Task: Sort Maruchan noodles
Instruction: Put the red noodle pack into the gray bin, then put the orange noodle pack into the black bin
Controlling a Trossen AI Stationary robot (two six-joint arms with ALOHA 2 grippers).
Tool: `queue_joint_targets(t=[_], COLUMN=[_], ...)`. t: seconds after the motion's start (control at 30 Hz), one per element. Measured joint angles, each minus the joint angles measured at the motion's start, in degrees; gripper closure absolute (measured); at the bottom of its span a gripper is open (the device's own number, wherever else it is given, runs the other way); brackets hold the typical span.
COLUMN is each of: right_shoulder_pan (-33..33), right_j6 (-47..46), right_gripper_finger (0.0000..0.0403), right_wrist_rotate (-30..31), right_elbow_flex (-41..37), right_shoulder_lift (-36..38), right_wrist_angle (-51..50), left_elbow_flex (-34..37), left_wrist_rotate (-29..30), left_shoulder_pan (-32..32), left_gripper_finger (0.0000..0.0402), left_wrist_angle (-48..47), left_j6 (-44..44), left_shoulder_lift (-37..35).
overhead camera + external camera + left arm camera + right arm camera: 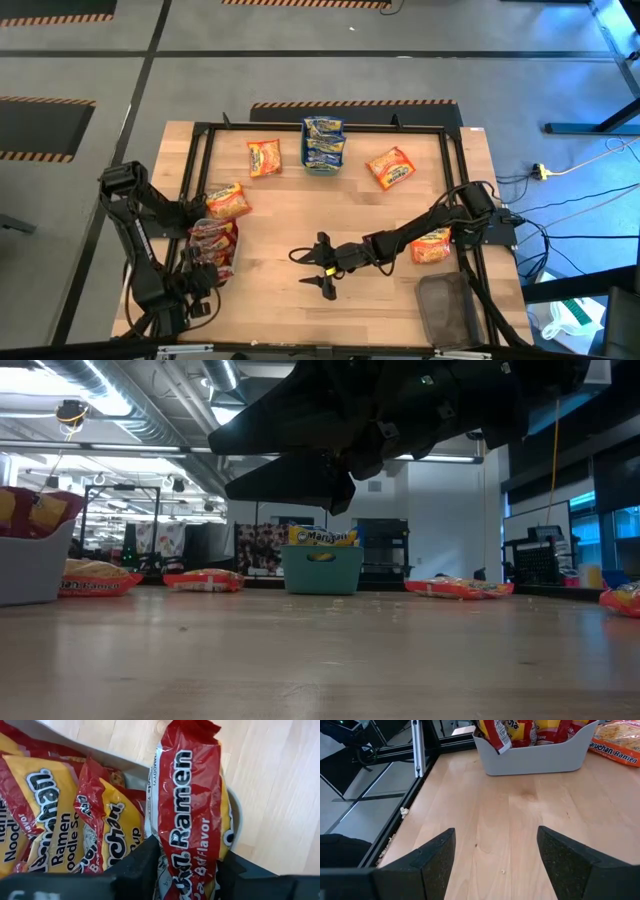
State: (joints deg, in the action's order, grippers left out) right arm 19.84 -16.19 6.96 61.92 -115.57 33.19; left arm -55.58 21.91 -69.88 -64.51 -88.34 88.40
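My left gripper (187,865) points down over a grey tray (214,246) at the table's left, shut on a red Maruchan noodle packet (190,795). Other red packets (107,835) stand in that tray. A teal tray (323,150) at the far middle holds blue-and-yellow packets. Orange packets lie flat on the table at the far left (264,157), far right (391,167), beside the grey tray (228,200) and under my right arm (431,245). My right gripper (318,268) hovers open above the near middle of the table, with nothing between its fingers. My left gripper has the red packet between its two fingers, at the packet's near end (192,862). The fingers (145,867) come from above, pointing down, across the packet's width. The packet lies lengthwise between them, its far end out over the grey tray's rim (235,810).
A dark tray (448,310) sits at the near right corner. A black frame (195,160) runs round the table top. Bare wood lies in the middle between the trays. The right arm reaches in low from the right side.
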Motion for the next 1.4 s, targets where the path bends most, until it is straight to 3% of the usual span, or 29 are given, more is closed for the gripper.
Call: queue_joint_targets(t=[0.3, 0.43, 0.73, 0.9, 1.03, 1.17, 1.4], right_shoulder_pan=[0.02, 0.02, 0.02, 0.02, -0.03, -0.74, -4.19], right_j6=[0.0, 0.0, 0.0, 0.01, 1.29, 2.91, 2.96], right_gripper_finger=[0.0139, 0.0139, 0.0139, 0.0139, 0.0139, 0.0139, 0.0139], right_wrist_rotate=[-0.04, -0.06, -0.08, -0.33, -1.27, 2.45, 5.23], right_elbow_flex=[-0.01, -0.01, -0.01, -0.01, -0.08, -0.06, -0.04], right_shoulder_lift=[-0.04, -0.04, -0.04, -0.04, 1.87, 6.45, 16.59], right_wrist_angle=[-0.14, -0.24, -0.26, -0.31, -2.91, -12.41, -35.9], left_elbow_flex=[0.28, 0.32, 0.27, 0.24, 0.21, 0.15, 0.12], left_wrist_rotate=[-2.62, -5.63, -3.17, 5.6, 19.24, 32.04, 32.12], left_shoulder_pan=[0.1, 0.26, 0.28, 0.28, 0.88, 2.79, 14.72], left_gripper_finger=[0.0217, 0.0212, 0.0212, 0.0211, 0.0211, 0.0211, 0.0211], left_wrist_angle=[-0.6, -0.49, -0.17, 0.75, 2.41, 4.15, 6.68], left_j6=[-2.7, -3.11, -5.01, -7.42, -7.46, -4.05, 8.28], left_shoulder_lift=[-1.7, -5.33, -14.39, -18.39, -19.84, -19.49, -17.65])
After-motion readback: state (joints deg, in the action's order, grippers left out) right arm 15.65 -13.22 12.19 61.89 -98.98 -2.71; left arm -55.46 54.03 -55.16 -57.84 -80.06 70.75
